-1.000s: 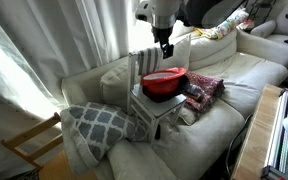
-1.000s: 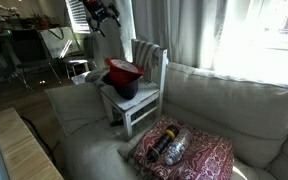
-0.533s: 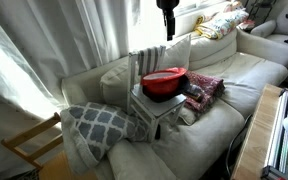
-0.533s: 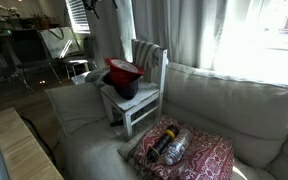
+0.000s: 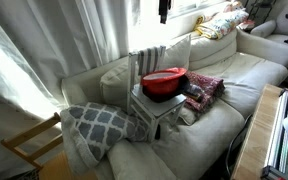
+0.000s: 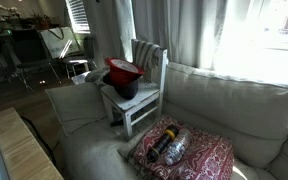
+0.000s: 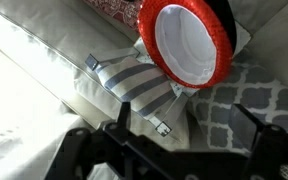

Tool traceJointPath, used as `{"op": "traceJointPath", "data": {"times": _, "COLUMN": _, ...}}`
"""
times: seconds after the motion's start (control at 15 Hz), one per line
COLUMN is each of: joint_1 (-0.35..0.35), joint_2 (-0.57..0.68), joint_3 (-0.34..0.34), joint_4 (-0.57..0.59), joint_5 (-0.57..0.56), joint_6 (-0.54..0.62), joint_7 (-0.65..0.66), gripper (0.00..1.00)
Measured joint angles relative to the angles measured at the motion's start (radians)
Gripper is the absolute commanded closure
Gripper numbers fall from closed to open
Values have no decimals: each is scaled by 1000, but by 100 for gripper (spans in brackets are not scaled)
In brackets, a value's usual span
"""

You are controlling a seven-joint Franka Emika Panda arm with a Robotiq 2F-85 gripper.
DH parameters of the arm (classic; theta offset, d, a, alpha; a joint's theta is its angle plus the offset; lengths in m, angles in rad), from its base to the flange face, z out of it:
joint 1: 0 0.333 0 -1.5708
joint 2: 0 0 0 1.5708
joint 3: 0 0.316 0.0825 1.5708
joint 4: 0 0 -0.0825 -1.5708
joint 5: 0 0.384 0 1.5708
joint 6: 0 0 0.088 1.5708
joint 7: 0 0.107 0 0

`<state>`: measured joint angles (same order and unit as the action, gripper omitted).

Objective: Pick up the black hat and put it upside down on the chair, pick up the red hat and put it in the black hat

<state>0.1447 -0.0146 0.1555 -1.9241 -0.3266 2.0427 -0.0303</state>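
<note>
My claw [image 7: 184,135] is spread wide and holds nothing; its fingers [image 7: 256,128] frame the lower edge of the wrist view. In an exterior view only the claw tip shows, at top centre, well above the chair [image 5: 144,62]. The red hat [image 6: 122,68] sits hollow-side up inside the black hat [image 6: 124,88], on the chair seat, mid-frame.

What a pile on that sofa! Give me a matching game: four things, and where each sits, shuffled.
1 bright red brimmed hat
2 black brimmed hat
3 small white slat-backed chair
4 grey lattice-patterned cushion

A upside down on the seat
B standing on the sofa
C inside the other hat
D lying beside the chair

Pairs: 1-C, 2-A, 3-B, 4-D
</note>
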Motion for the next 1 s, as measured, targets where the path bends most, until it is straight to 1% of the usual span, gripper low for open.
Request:
{"op": "traceJointPath", "data": {"times": 0.2, "joint_1": 0, "joint_2": -6, "joint_3": 0, "joint_4": 40, "joint_5": 53, "joint_6": 0, "joint_7": -7, "gripper": 0}}
{"op": "traceJointPath", "data": {"times": 0.4, "joint_1": -1, "joint_2": -6, "joint_3": -4, "joint_4": 64, "joint_5": 110, "joint_6": -3, "joint_7": -47, "gripper": 0}}
{"op": "traceJointPath", "data": {"times": 0.47, "joint_1": -1, "joint_2": -6, "joint_3": -6, "joint_4": 69, "joint_5": 115, "joint_6": -25, "joint_7": -63, "gripper": 0}}
{"op": "traceJointPath", "data": {"times": 0.67, "joint_1": 0, "joint_2": 1, "joint_3": -6, "joint_4": 74, "joint_5": 113, "joint_6": -149, "joint_7": -144, "gripper": 0}}
{"op": "traceJointPath", "data": {"times": 1.0, "joint_1": 0, "joint_2": 5, "joint_3": -6, "joint_4": 81, "joint_5": 113, "joint_6": -153, "joint_7": -147, "gripper": 0}}
